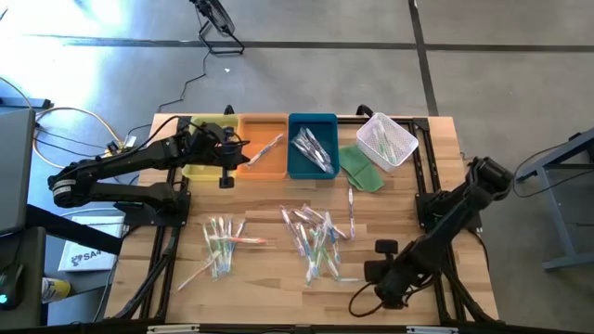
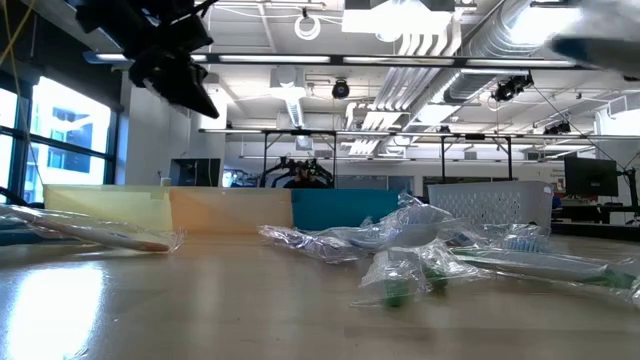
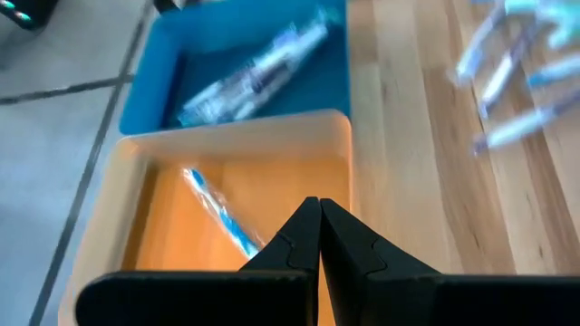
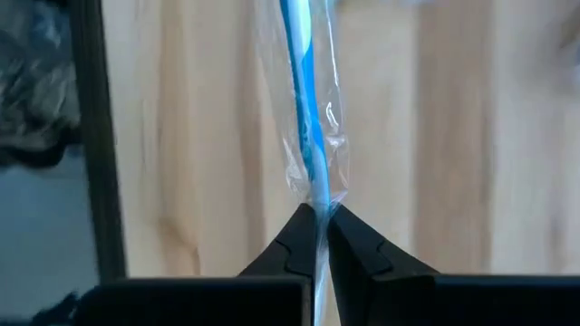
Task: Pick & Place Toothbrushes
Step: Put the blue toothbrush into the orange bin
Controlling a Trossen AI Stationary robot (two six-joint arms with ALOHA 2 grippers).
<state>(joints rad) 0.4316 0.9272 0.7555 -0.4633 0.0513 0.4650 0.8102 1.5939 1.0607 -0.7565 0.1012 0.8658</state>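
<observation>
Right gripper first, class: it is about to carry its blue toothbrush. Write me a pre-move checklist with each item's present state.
1. Right gripper shut on the blue toothbrush: ok.
2. Wrapper pinched together with the handle: ok, as the right wrist view shows it.
3. Toothbrush lifted off the wooden table: ok.
4. Blue tray has room: ok, only a few wrapped brushes inside.
5. Left gripper out of the way: not ok; it is shut over the orange tray, beside the blue one.
</observation>
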